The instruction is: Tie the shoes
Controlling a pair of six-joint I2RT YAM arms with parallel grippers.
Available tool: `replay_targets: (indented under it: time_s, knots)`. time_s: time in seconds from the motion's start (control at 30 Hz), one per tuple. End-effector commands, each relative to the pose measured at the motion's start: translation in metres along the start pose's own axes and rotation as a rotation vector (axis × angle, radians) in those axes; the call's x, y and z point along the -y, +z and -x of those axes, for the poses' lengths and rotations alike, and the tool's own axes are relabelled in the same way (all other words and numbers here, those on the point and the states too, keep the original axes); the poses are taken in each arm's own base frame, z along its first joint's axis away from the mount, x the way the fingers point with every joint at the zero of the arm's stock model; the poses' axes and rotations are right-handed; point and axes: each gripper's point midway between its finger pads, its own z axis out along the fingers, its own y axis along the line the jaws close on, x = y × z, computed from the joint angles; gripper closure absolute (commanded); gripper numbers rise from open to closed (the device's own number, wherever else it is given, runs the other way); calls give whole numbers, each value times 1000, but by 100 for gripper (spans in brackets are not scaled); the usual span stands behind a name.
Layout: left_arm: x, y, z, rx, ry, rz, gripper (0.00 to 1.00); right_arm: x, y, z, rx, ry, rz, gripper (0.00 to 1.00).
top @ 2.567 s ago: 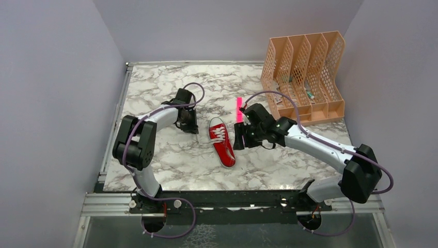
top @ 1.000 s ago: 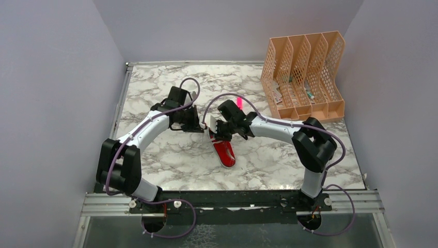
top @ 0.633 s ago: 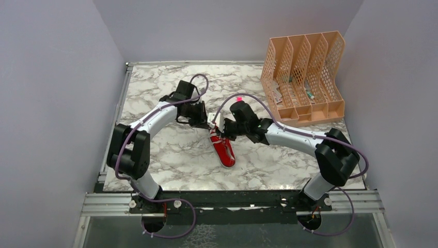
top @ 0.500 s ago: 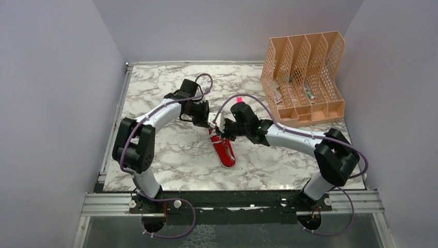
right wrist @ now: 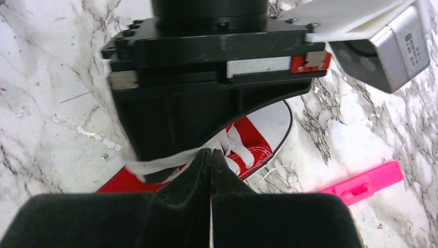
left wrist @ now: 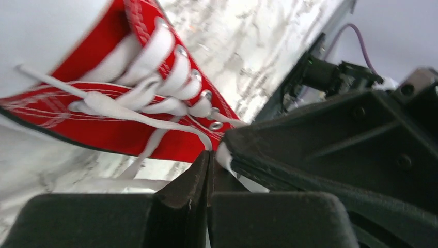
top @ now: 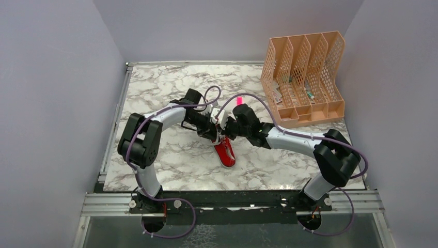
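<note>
The red shoe (top: 226, 153) lies on the marble table, toe to the back, its white laces loose. My left gripper (top: 213, 133) and right gripper (top: 225, 132) meet tip to tip over its laced part. In the left wrist view, the shoe (left wrist: 113, 132) fills the upper left, and one lace (left wrist: 155, 123) runs down into my left gripper (left wrist: 208, 155), which is shut on it. The right wrist view shows my right gripper (right wrist: 212, 151) shut on another lace strand (right wrist: 160, 163) above the shoe (right wrist: 253, 140), right under the left gripper's black body (right wrist: 206, 77).
An orange mesh file rack (top: 304, 77) stands at the back right. A pink marker (top: 239, 101) lies just behind the shoe, close by the right wrist; it also shows in the right wrist view, the marker (right wrist: 361, 183). Grey walls close in the table's sides.
Both arms have drawn together over the shoe. The left gripper slid right onto the laces, and the right gripper closed on a lace strand.
</note>
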Motion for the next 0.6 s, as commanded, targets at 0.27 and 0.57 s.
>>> replay_targets:
  time_s: [0.27,0.57]
  knots:
    - [31,5,-7,-95,43,-257,98,8,-18,-9,-181,279,-89,56]
    - [19,14,-12,-122,6,-252,98,1,-88,-37,-434,437,-139,36]
